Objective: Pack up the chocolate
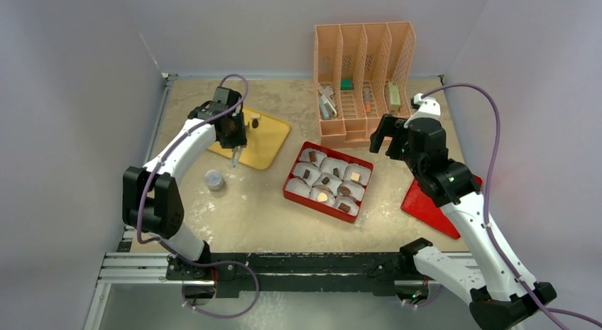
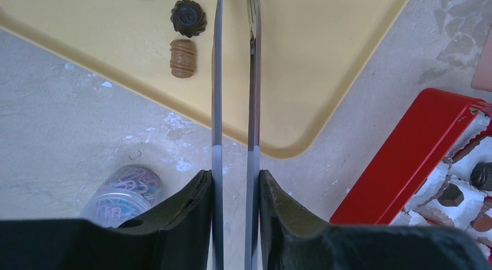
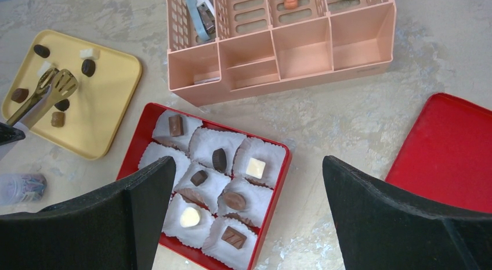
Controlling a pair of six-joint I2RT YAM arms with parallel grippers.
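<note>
While the left hand (image 2: pixel 234 183) is clamping a pair of long silver metal tongs (image 2: pixel 217 107), its fingers pressed tight against the two blades, those blades are reaching out over a flat yellow plastic tray (image 2: pixel 325 61) on the worktop (image 2: pixel 69 125). Loose chocolate is lying on that tray. A tan ribbed barrel-shaped chocolate (image 2: pixel 183 58) and a dark swirled round chocolate (image 2: pixel 188 17) are sitting just left of the blades in the left wrist view, beside them rather than between them. The tan piece's long axis is running roughly parallel to the blades. The tong tips are passing out of that view, so I cannot tell whether they are gripping anything.

Right of the tray, a red rectangular box (image 2: pixel 394 171) lined with white crinkled paper cups (image 3: pixel 206 143) is holding chocolate in most cups. The right hand (image 1: pixel 382 140) is hovering with fingers spread wide, gripping nothing, near a peach plastic desk organiser (image 1: pixel 362 74) and well apart from the tray. That makes the left hand the nearer one. The next pick is probably calling for a sideways shift of the tongs.
</note>
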